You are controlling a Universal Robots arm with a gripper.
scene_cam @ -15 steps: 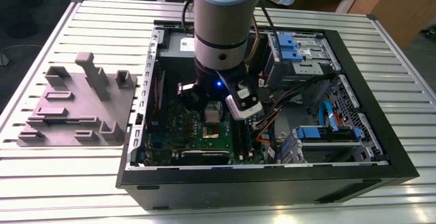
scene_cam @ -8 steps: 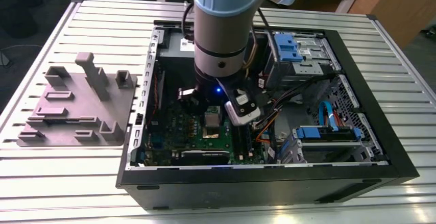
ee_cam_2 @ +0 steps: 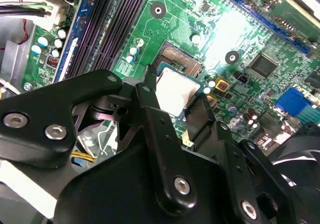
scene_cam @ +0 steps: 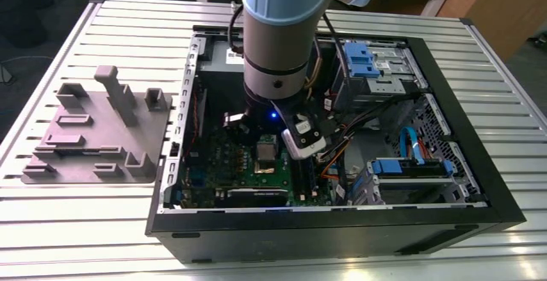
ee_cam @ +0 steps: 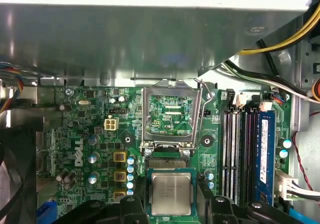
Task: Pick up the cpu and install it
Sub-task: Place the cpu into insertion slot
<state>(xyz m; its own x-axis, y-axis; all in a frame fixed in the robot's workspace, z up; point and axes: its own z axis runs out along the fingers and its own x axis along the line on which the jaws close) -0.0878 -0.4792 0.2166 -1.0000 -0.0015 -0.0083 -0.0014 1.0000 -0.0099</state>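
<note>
The cpu (ee_cam: 171, 193) is a small square chip with a silver-grey top and a green rim. My gripper (ee_cam: 171, 204) is shut on it, one black finger (ee_cam_2: 150, 96) against each of two opposite edges. In the second wrist view the cpu (ee_cam_2: 176, 90) hangs just over the open socket (ee_cam_2: 179, 59) on the green motherboard (ee_cam_2: 250, 38), slightly offset from it. The socket's metal load plate (ee_cam: 170, 115) stands flipped open beside the chip. In the exterior view the gripper (scene_cam: 269, 148) reaches down into the open computer case (scene_cam: 342, 226) over the motherboard.
Memory slots (ee_cam: 240, 151) run along one side of the socket. Loose cables (scene_cam: 337, 153) and blue drive bays (scene_cam: 372, 60) fill the case at the exterior view's right. A grey plastic tray (scene_cam: 94, 134) with upright posts lies on the slatted table at the left.
</note>
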